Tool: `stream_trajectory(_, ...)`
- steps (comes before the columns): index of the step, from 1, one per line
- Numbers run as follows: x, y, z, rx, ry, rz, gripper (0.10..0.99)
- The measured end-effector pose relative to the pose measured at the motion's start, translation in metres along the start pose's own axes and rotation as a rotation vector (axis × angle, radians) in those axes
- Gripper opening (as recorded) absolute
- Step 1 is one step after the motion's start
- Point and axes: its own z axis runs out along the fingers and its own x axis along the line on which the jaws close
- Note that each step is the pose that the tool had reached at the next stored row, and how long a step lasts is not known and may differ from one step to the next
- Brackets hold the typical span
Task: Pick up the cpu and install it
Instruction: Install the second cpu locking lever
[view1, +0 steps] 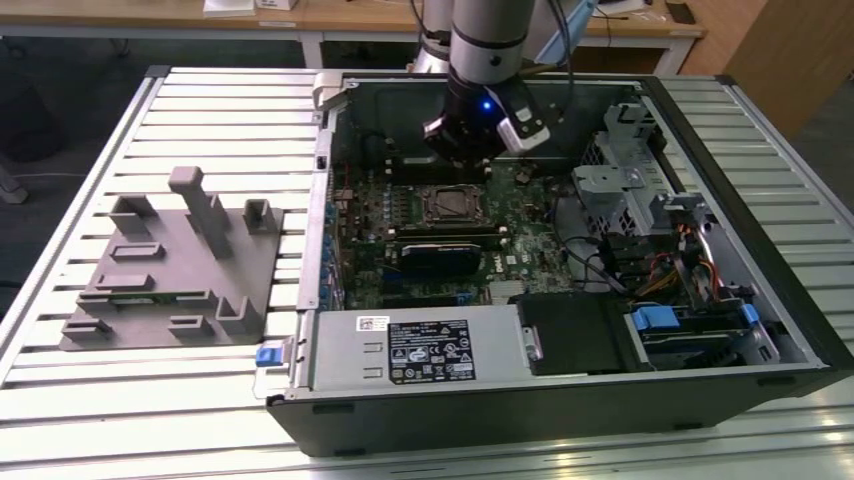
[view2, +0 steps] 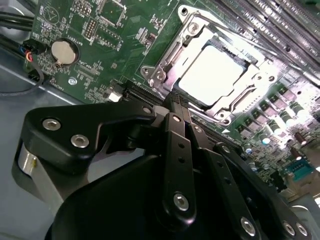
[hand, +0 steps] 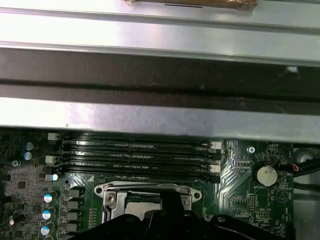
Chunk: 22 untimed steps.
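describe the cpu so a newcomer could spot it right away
Look inside the open computer case, at the green motherboard. Near its middle sits a metal-framed socket, just beyond the gripper. The cpu is the flat pale silver square lying in that frame, the brightest plain surface among dark, busy components.

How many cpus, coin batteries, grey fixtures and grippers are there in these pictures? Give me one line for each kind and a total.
cpu: 1
coin battery: 1
grey fixture: 1
gripper: 1
Total: 4

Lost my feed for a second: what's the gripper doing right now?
Gripper: closed, holding nothing, above the motherboard by the socket, where the cpu sits.
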Motion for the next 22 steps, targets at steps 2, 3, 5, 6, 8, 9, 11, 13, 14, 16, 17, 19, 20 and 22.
stream_trajectory(2, 0.0001, -0.002, -0.0002, 0.0, 0.0, 0.0, 0.106)
stream_trajectory(3, 0.0001, -0.0026, -0.0002, 0.0, 0.0, 0.0, 0.106)
stream_trajectory(5, 0.0002, -0.0031, -0.0004, 0.0, 0.0, 0.0, 0.106)
stream_trajectory(6, 0.0001, -0.0031, -0.0011, 0.0, 0.0001, 0.0, 0.106)
stream_trajectory(8, 0.0, -0.0029, -0.0048, 0.0, -0.0001, 0.0, 0.106)
stream_trajectory(9, -0.0001, -0.0025, -0.0085, 0.0, -0.0001, 0.0, 0.106)
stream_trajectory(11, -0.0003, -0.0018, -0.0162, 0.0, -0.0001, 0.0, 0.106)
stream_trajectory(13, -0.0004, -0.0013, -0.0225, 0.0, 0.0001, 0.0, 0.106)
stream_trajectory(14, -0.0005, -0.0014, -0.0245, 0.001, 0.0001, 0.0, 0.106)
stream_trajectory(16, -0.0004, -0.0024, -0.0258, 0.001, -0.0001, 0.0, 0.106)
stream_trajectory(17, -0.0004, -0.004, -0.026, 0.001, 0.0, 0.0, 0.106)
stream_trajectory(19, -0.0002, -0.0084, -0.0265, 0.001, 0.0, 0.0, 0.106)
stream_trajectory(20, -0.0001, -0.0111, -0.0267, 0.001, 0.0, 0.0, 0.106)
stream_trajectory(22, 0.0, -0.0149, -0.0271, 0.001, 0.0, 0.0, 0.106)
